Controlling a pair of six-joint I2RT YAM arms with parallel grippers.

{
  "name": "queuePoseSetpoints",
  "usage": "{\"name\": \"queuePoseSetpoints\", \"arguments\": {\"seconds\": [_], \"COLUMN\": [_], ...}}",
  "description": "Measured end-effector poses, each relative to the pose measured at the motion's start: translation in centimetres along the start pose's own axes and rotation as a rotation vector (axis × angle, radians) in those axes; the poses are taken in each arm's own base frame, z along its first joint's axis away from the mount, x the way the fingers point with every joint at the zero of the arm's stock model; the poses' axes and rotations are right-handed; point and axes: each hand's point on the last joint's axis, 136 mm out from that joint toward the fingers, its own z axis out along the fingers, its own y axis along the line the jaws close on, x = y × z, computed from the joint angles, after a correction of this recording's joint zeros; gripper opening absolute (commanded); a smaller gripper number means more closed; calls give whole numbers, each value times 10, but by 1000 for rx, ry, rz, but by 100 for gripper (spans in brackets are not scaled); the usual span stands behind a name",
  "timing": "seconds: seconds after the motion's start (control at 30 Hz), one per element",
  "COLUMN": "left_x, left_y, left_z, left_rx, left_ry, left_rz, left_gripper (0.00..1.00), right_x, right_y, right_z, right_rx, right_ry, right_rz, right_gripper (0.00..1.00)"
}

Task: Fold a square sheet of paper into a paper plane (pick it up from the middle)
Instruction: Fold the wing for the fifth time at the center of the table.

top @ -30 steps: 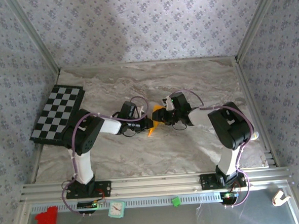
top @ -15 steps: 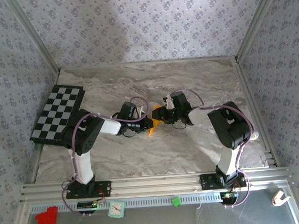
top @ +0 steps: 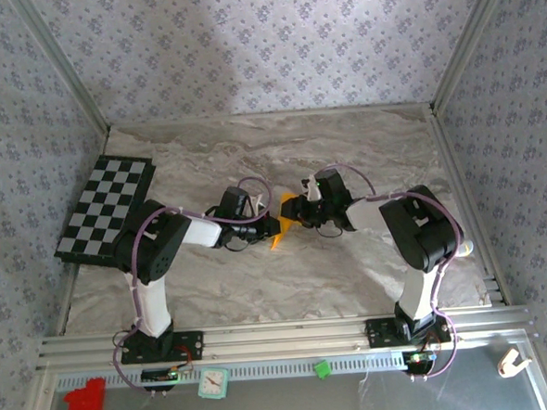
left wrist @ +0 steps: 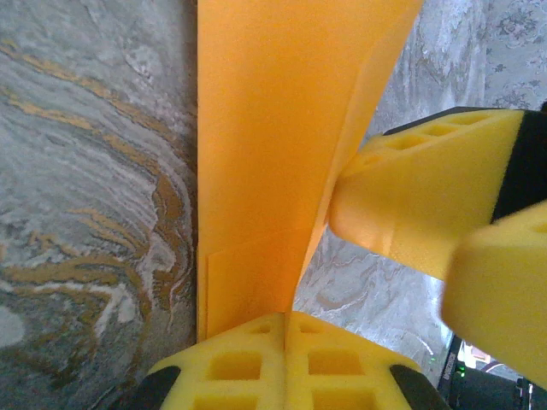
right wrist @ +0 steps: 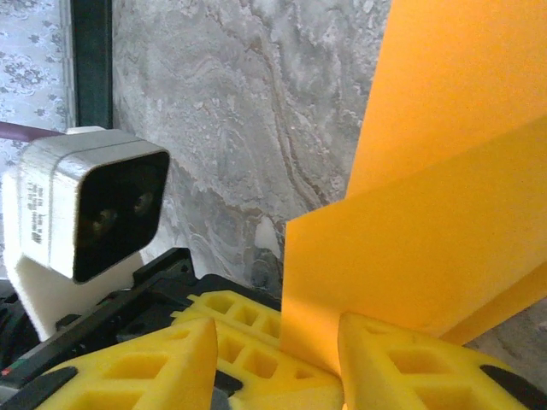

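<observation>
The square sheet of paper [left wrist: 273,128] is orange and creased into layered flaps, held up off the marble table [top: 363,153] at its middle [top: 278,237]. My left gripper [left wrist: 286,318] is shut on the sheet's lower edge, its yellow foam pads pressed together [top: 270,228]. My right gripper [right wrist: 275,329] is open, with a flap of the paper [right wrist: 444,213] standing between its fingers and lying against the right-hand finger [right wrist: 410,367]. Seen from above, the right gripper [top: 298,210] faces the left one across the paper. The right gripper's fingers [left wrist: 427,205] press at the fold in the left wrist view.
A black-and-white checkered mat [top: 106,206] lies at the table's left edge. Patterned walls and metal posts close in the table. On the near ledge sit a red block [top: 86,400], a small clock [top: 212,383], a green block [top: 322,368] and a white clip [top: 513,362].
The right gripper has shifted slightly at the paper and its fingers have narrowed a little. The left gripper keeps its hold in the same place.
</observation>
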Motion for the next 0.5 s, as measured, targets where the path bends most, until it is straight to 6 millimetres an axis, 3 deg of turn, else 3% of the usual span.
{"name": "queuePoseSetpoints", "arguments": {"seconds": [0.5], "left_x": [0], "left_y": [0], "left_z": [0], "left_rx": [3], "left_ry": [-3], "left_rz": [2], "left_gripper": [6], "right_x": [2], "right_y": [-13], "right_z": [7], "right_rx": [35], "right_ry": [14], "right_rz": [32], "right_gripper": [32]}}
